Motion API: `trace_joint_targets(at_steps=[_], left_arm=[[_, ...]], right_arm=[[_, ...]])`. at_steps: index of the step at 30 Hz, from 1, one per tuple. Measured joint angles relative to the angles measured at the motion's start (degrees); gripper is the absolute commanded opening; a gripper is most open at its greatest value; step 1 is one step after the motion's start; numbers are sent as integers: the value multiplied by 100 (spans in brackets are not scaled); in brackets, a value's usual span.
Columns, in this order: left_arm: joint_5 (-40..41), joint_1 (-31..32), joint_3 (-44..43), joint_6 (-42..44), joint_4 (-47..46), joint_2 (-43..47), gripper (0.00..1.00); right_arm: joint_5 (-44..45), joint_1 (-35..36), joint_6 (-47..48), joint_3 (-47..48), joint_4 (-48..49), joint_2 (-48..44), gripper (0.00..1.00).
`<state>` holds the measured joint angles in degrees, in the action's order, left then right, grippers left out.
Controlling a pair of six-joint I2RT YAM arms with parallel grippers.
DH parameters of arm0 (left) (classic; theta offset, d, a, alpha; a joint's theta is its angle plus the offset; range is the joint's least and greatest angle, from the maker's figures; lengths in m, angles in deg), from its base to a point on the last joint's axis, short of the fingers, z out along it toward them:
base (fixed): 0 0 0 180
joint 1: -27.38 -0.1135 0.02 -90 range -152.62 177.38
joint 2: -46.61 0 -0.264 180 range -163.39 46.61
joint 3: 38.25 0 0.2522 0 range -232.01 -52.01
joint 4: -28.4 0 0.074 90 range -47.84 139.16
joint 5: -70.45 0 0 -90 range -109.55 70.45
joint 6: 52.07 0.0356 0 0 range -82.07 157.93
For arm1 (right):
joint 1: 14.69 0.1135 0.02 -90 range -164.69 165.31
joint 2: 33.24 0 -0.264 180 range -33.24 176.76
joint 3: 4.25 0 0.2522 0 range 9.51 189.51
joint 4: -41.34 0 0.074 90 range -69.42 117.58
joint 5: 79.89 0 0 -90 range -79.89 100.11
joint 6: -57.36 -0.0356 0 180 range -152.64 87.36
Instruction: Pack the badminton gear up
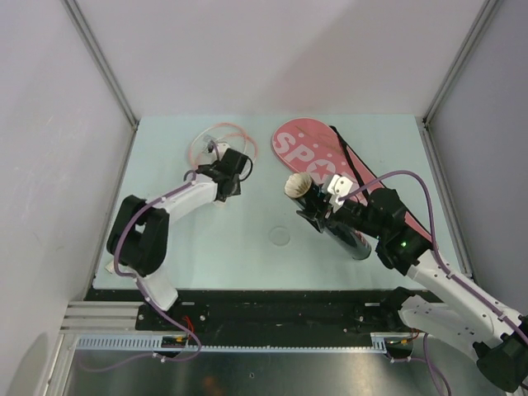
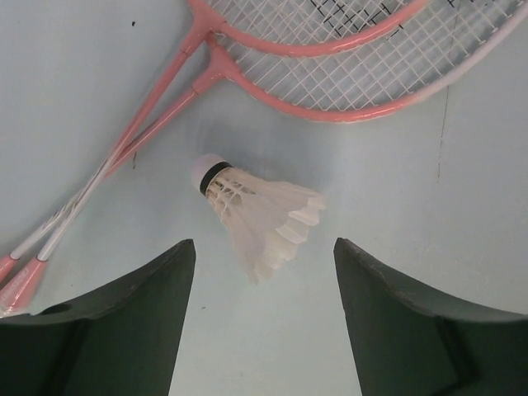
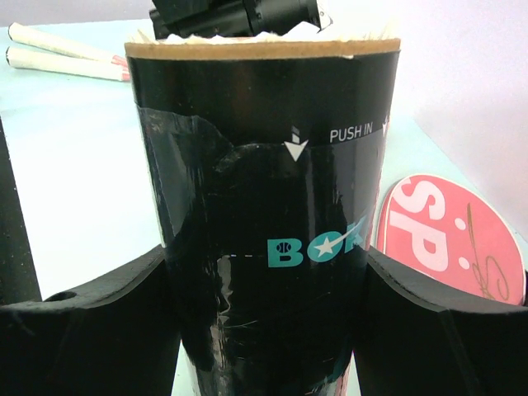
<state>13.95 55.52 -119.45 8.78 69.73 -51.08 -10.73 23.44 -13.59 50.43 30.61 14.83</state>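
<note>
Left gripper (image 2: pixel 264 247): jaws apart astride the shuttlecock (image 2: pixel 260 219); pinch the feathers and you crush them.
Right gripper (image 3: pixel 268 276): clamped on the tube (image 3: pixel 264 190); slacken and it drops.
Racket (image 2: pixel 346 114): just beyond the shuttlecock; could snag.
Cover (image 1: pixel 301 148): far right, behind tube.

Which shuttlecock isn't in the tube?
The shuttlecock lying on its side between the left fingers, beside the racket shafts; the others show only as white feathers at the mouth of the tube.

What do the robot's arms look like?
The left arm and right arm are white tubes with black joints and looping purple cables. The left hand and right hand each have two chunky dark fingers. A green light glows on the right arm.
</note>
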Motion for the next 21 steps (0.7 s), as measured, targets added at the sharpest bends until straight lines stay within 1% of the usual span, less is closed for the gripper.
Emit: trace_joint_targets(at_steps=[1,4,5,7,10,13,14,15,16,17,18,19,21], left_arm=[[79,28,-20,-28,7,-63,69],[227,63,-50,-94,13,-264,68],[267,68,-55,-101,20,-334,66],[367,68,-90,-109,37,-503,66],[496,68,-170,-133,46,-761,57],[675,68,-245,-144,79,-951,45],[734,68,-267,-146,83,-977,35],[791,66,-278,-144,85,-984,28],[852,59,-282,-166,87,-981,18],[914,44,-289,-162,85,-977,14],[964,28,-291,-157,83,-977,6],[984,0,-289,-129,87,-966,0],[964,-70,-284,-79,111,-896,0]], right_arm=[[-2,0,-2,-2,0,-7,0],[-7,0,-15,-7,0,-9,0],[-13,0,-15,-11,0,-9,0],[-20,0,-24,-11,0,-9,0],[-22,2,-37,-11,4,-9,0],[-33,2,-39,-11,2,-9,0],[-39,2,-42,-13,4,-9,0],[-39,4,-42,-13,2,-9,0],[-39,7,-44,-13,2,-9,0],[-39,7,-48,-13,2,-11,0],[-39,7,-57,-13,2,-20,0],[-39,11,-61,-13,2,-31,0],[-39,17,-96,-26,-2,-74,0]])
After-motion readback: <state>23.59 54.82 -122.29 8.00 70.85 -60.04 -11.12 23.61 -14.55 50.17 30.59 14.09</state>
